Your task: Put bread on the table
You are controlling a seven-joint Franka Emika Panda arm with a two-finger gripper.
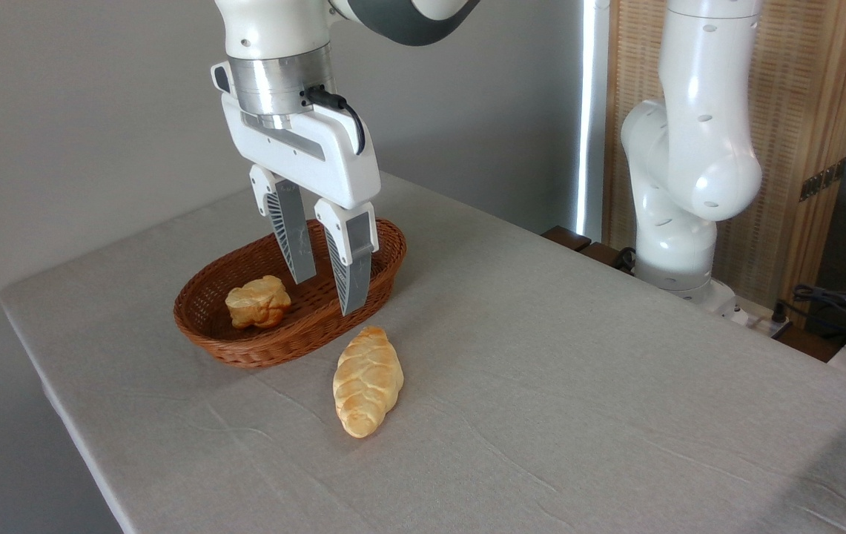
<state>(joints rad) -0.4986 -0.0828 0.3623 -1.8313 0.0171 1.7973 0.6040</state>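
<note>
You have the table [541,386] filling most of the view, draped in plain grey-beige cloth with faint creases. On its far left part sits the brown oval wicker basket [371,285], and it holds one thing only: the bread [257,301], a small lumpy golden bun lying on the basket floor toward its left end. Your gripper [326,285] hangs above the basket's middle, to the right of the bun and not touching it, fingers spread apart with nothing between them. Just in front of the basket, on the cloth, lies the braided loaf [367,381], pale and oval, outside the wicker.
</note>
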